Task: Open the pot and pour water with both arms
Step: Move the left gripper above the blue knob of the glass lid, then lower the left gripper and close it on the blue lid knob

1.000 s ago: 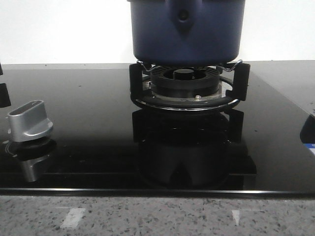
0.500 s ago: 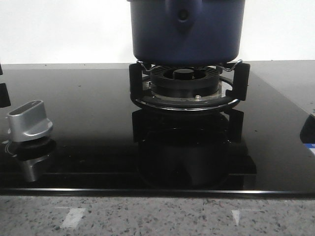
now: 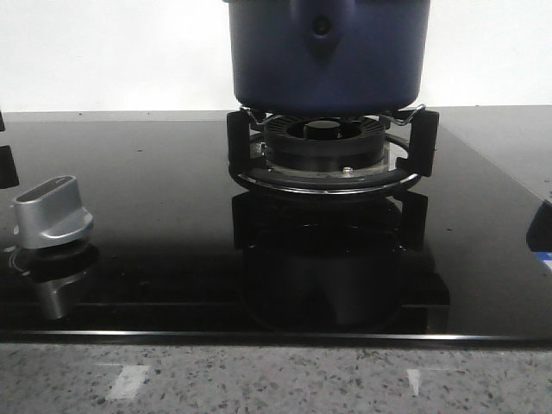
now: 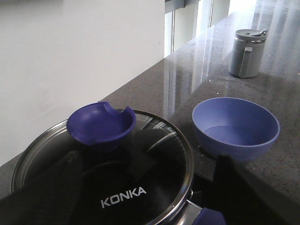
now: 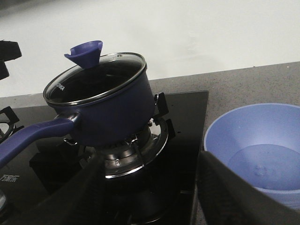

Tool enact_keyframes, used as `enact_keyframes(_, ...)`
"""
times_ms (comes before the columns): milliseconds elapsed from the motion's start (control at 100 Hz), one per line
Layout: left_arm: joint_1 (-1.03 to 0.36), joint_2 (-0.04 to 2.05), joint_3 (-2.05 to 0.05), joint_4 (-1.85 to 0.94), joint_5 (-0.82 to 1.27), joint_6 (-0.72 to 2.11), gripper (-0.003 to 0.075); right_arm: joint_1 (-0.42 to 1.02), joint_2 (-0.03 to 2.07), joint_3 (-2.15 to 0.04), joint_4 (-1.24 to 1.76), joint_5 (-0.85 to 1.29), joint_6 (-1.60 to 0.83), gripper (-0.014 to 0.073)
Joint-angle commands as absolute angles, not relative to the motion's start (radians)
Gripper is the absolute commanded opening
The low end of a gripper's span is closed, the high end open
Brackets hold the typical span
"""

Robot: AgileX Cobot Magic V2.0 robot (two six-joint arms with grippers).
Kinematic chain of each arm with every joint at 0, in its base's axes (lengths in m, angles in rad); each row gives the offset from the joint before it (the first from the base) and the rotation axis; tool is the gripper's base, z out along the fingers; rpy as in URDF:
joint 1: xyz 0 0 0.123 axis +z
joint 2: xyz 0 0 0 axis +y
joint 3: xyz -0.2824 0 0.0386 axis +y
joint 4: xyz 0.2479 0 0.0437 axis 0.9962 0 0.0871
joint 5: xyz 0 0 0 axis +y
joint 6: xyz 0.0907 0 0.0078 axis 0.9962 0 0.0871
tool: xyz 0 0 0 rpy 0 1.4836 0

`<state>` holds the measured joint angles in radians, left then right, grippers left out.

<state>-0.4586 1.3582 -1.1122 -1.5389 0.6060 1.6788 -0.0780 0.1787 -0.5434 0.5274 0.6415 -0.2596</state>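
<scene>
Nothing is moving between the earlier front views and this one: the pot (image 3: 326,53) is sitting in the same spot on the burner grate (image 3: 328,155), and the silver knob (image 3: 53,213) is standing unchanged near the front left corner of the black glass surface (image 3: 155,250).

The pot is resting toward the back of the surface, with its glass lid (image 4: 117,187) closed and the blue cup-shaped lid knob (image 4: 101,124) pointing up. A long blue handle (image 5: 33,138) is sticking out from its side. A light-blue bowl (image 5: 255,150) holding some water is waiting just beside the stove's edge, and a grey jug (image 4: 247,52) is standing farther along the counter.

Both end effectors are showing only as dark finger shapes at the picture edges; the left one is hovering over the lid and the right one near the bowl. Neither appears to be holding anything, and I cannot tell how far either is open.

The pot is looking rigid and fairly heavy, with smooth matte sides that would likely slip, so the handle seems the best hold. The lid is probably fragile glass; its knob is the sensible place to grip.
</scene>
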Motion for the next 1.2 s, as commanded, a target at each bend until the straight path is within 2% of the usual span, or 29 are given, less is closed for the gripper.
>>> enact_keyframes(0,-0.468,1.332,-1.150,-1.591,0.616,1.681,0.0514,-0.075,0.199,-0.574,0.538,0.568,-0.273,0.0383)
enact_keyframes(1190,-0.468,1.332,-1.150,-1.591,0.709,1.681,0.0514,-0.075,0.199,-0.573,0.605,0.563,-0.273,0.0383)
